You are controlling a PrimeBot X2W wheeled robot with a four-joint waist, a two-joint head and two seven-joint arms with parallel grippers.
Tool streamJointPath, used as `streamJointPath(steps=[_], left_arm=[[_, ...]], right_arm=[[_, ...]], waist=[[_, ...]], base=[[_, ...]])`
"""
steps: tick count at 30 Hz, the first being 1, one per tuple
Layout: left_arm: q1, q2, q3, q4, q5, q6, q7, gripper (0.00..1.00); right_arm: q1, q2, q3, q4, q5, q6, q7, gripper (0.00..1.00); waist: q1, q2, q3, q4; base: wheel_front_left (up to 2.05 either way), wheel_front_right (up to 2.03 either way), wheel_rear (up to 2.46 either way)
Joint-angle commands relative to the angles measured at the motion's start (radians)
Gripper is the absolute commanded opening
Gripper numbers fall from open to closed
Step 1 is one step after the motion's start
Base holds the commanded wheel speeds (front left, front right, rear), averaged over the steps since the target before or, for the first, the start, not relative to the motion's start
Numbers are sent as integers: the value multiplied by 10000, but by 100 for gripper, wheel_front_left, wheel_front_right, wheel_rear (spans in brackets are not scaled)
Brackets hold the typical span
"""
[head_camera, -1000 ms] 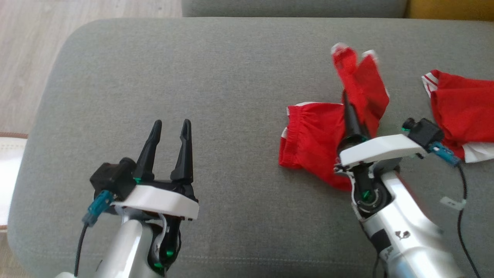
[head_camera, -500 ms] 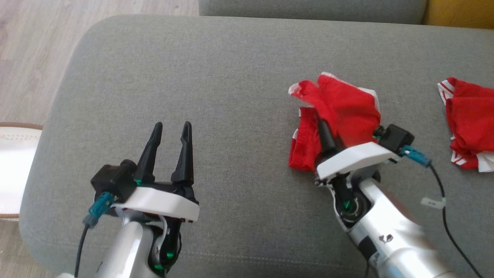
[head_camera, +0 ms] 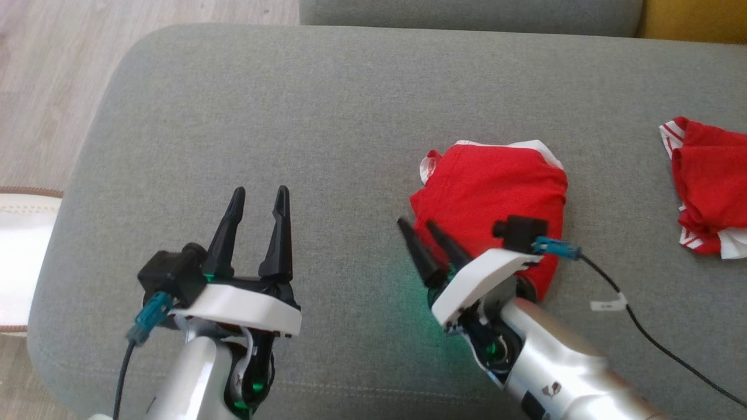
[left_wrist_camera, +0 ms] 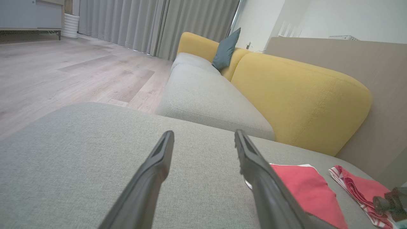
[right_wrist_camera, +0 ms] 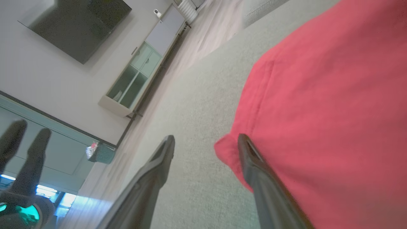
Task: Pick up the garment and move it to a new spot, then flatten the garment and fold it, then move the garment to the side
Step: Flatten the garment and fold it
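Status: garment is seen as a compact red bundle with white trim at the top edge, lying flat on the grey cushion, right of centre. It reads as folded at least once; the fold count cannot be told.

Right gripper is parted and empty, with its fingers just beside the bundle's lower-left corner. In the right wrist view one finger sits at the fabric edge, and nothing is pinched between the two.

Left gripper is parted and empty too, held over bare cushion, well apart from the garment.

A second red garment is lying near the cushion's right edge, apart from the first.

Judged progress: pick-up, relocation, flattening and folding look done. Fold neatness is fair: edges are mostly squared, with a bit of white trim sticking out at top left.

Left to do: the bundle is to be regripped and moved to the side.

Risk noted: the fold could be pulled open by a one-edge grip.
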Motion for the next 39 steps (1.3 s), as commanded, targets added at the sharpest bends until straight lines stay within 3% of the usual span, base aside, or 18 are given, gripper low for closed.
streamJointPath(steps=[1, 9, 19, 28, 33, 39], left_arm=[[-235, 70, 296, -318, -76, 14, -51, 100], [-259, 70, 392, -336, -52, 33, -51, 100], [-234, 70, 563, -404, -37, 21, -51, 100], [-239, 70, 683, -624, 10, 9, -51, 100], [-329, 70, 675, -896, 2, -52, -51, 100], [-453, 70, 527, -1319, -47, -176, -51, 100]], right_arm=[[-204, 118, 151, -211, 30, 65, 49, 100], [-374, 118, 619, 10, 394, 65, 201, 100], [-1225, 118, -337, 660, -408, 65, -637, 100], [-1225, -465, -2819, 527, -2654, 65, -884, 100], [-240, -874, -5081, -1108, -4762, 65, -889, 100], [1707, -346, -7421, -3564, -7324, 65, -890, 100]], waist=[[0, 0, -14, -18], [0, 0, -85, -216], [0, 0, -296, -699], [0, 0, -451, -1056], [0, 0, -392, -1225], [0, 0, -259, -1426]], base=[[0, 0, 0], [0, 0, 0], [0, 0, 0], [0, 0, 0], [0, 0, 0], [0, 0, 0]])
